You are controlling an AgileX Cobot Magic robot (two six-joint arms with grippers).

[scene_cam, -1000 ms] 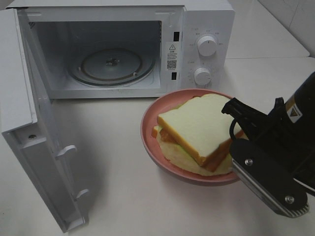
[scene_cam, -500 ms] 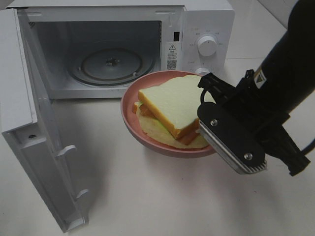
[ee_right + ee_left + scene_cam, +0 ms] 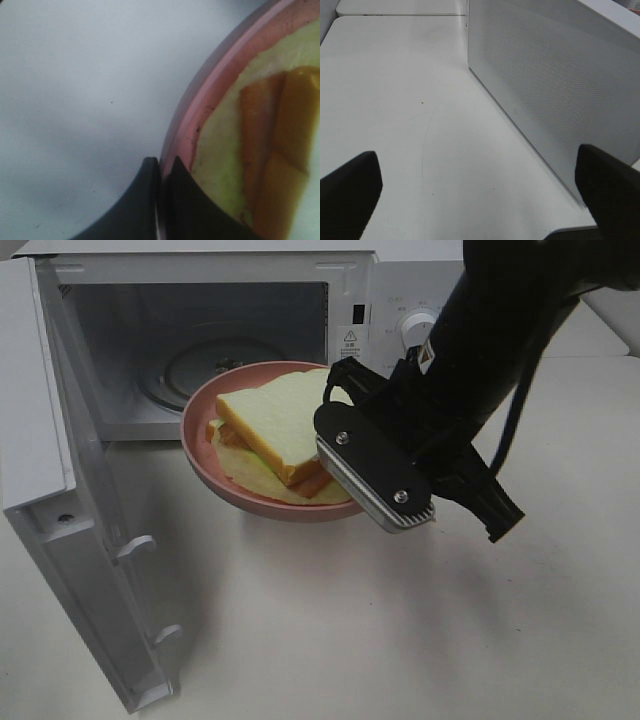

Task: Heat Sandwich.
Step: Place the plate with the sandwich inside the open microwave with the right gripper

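The sandwich [image 3: 272,418], stacked white bread with an orange-brown filling, lies on a round pink plate [image 3: 203,458]. My right gripper [image 3: 335,468] is shut on the plate's right rim and holds it above the table, just in front of the microwave's open cavity. The right wrist view shows the black fingertips [image 3: 162,167] pinched on the pink rim [image 3: 200,102], with the sandwich [image 3: 277,145] just inside it. My left gripper [image 3: 477,200] is open and holds nothing, over bare table beside a white perforated microwave panel [image 3: 560,85].
The white microwave [image 3: 420,290] stands at the back with its door [image 3: 60,490] swung wide open to the left. A glass turntable [image 3: 185,365] lies inside. Two knobs [image 3: 418,328] sit on its right panel, partly behind my right arm.
My right gripper has carried the plate and sandwich up and to the left, from in front of the knobs to the mouth of the microwave. The left gripper has not visibly changed.
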